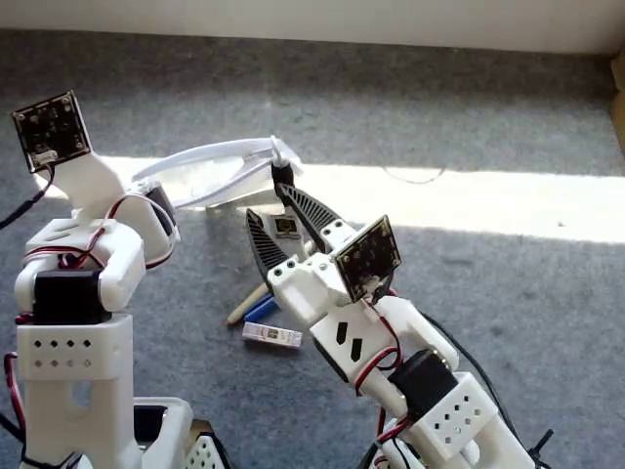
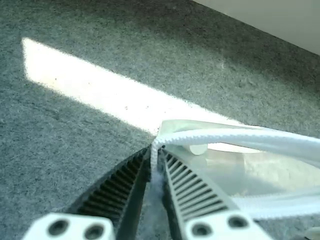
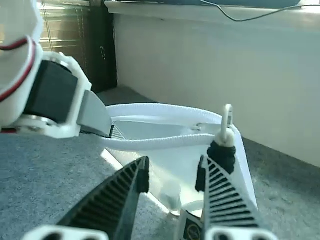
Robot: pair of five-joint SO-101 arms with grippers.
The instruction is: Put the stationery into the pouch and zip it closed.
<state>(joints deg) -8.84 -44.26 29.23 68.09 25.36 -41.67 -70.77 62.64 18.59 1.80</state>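
**Fig. 1. Pouch held open for loading.** The left tool (image 2: 156, 156) is clenched on one end corner of the translucent white plastic pouch (image 1: 220, 178). Its black ribbed fingers (image 2: 187, 187) pinch the end of the white toothed zip track (image 2: 235, 136). This grip apparently lifts and anchors the soft pouch so that its mouth bows into an open loop instead of collapsing flat on the grey carpeted desk (image 1: 488, 322).

The right tool (image 3: 172, 171) is released, with its jaws apart, at the opposite end of the pouch. One finger lies against the black zip slider with its white pull tab (image 3: 222, 150). The placement suggests readiness either to steady that end or to draw the slider along later.

The stationery lies outside the pouch, on the desk between the two arms:
- a pale wooden stick (image 1: 242, 305)
- a short blue pen-like piece (image 1: 261, 309), touching the stick
- a flat white rectangular block (image 1: 272, 335), just beside them
- a small white square piece with a dark label (image 1: 285, 228), beneath the right tool's open jaws

The pouch film is thin, glossy and limp, while the zip track is stiffer and holds its curve. The carpet pile is coarse and matt. Whether the pouch contains anything cannot be told. Loading appears not yet done, and the zip is open.
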